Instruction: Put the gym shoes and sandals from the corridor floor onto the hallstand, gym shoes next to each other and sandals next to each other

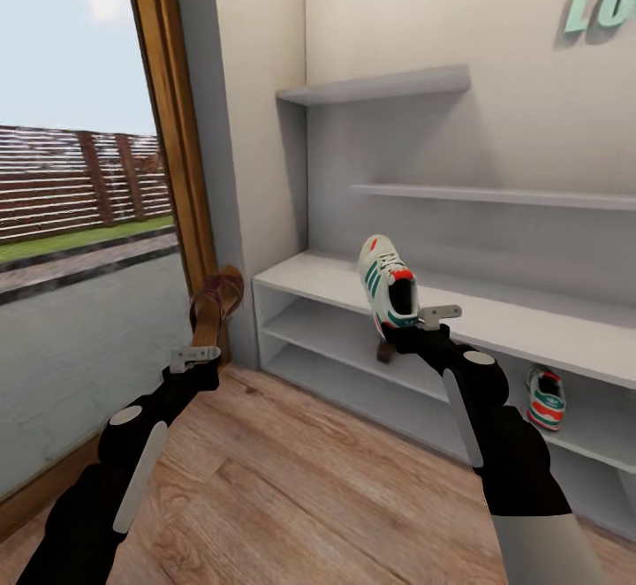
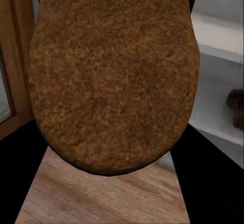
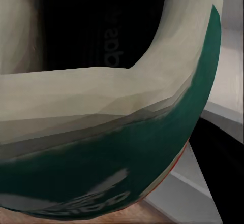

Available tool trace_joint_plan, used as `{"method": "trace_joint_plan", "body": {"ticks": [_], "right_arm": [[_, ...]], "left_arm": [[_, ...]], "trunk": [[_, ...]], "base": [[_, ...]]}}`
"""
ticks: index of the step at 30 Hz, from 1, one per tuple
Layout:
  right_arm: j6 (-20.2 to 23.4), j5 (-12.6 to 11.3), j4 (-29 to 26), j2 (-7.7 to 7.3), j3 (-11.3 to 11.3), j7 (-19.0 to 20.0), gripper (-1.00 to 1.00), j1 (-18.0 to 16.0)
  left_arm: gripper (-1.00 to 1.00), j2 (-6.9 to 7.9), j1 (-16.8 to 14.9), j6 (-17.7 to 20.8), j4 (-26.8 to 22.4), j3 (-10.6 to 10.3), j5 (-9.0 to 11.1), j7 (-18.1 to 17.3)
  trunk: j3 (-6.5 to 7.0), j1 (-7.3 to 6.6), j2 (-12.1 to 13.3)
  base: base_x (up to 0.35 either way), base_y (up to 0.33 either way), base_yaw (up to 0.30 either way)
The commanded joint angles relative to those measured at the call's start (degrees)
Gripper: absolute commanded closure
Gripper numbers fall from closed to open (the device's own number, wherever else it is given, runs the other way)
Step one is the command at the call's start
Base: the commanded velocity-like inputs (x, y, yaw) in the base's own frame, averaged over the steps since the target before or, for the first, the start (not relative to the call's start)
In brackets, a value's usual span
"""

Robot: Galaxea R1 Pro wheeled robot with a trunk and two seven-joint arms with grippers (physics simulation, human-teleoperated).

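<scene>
Brown leather is filling the left wrist view, where a sandal (image 2: 113, 76) is sitting between the dark fingers of the left hand (image 1: 199, 357); in the head view the same sandal (image 1: 215, 304) is standing nearly upright, toe end up, above that hand, just beside the wooden door frame (image 1: 177, 125) and left of the shoe rack (image 1: 530, 338); the left hand is closing on it from below, holding it clear of the wood floor (image 1: 291, 488).

White with green stripes and a red patch, a gym shoe (image 1: 389, 284) is being held by the right hand (image 1: 422, 330), gripped at its heel end; it is tilting toe upward over the front edge of the rack's top board, clear of the floor; in the right wrist view its pale collar and green heel band (image 3: 117, 148) are crowding the lens, with the rack's white edge behind.

A second gym shoe (image 1: 546, 398) is resting inside the rack, on the upper of the two open tiers, heel facing out, well to the right of the held shoe; a small dark brown shape (image 1: 386, 351) is peeking out just below the held shoe, against the rack's upper tier, too hidden to tell what it is.

Two staggered white wall shelves (image 1: 389, 86) are hanging above the rack's back.
</scene>
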Motion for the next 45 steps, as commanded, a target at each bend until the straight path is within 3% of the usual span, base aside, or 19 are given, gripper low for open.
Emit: {"method": "trace_joint_plan", "body": {"ticks": [1, 9, 45], "right_arm": [[0.28, 0.01, -0.04, 0.03, -0.04, 0.13, 1.0, -0.05], [0.27, 0.0, -0.03, 0.03, -0.04, 0.12, 1.0, -0.04], [0.28, 0.0, -0.04, 0.03, -0.04, 0.13, 1.0, -0.05]], "left_arm": [[1.0, 0.05, -0.02, 0.31, -0.09, 0.0, 0.32, -0.03], [1.0, 0.04, -0.02, 0.31, -0.09, 0.05, 0.42, -0.06], [1.0, 0.03, -0.02, 0.31, -0.09, 0.0, 0.34, -0.07]], "trunk": [[-0.06, -0.01, -0.03], [-0.06, -0.01, -0.03], [-0.06, -0.01, -0.03]], "base": [[0.0, 0.0, -0.3], [0.0, 0.073, -0.3], [0.055, 0.294, -0.3]]}}
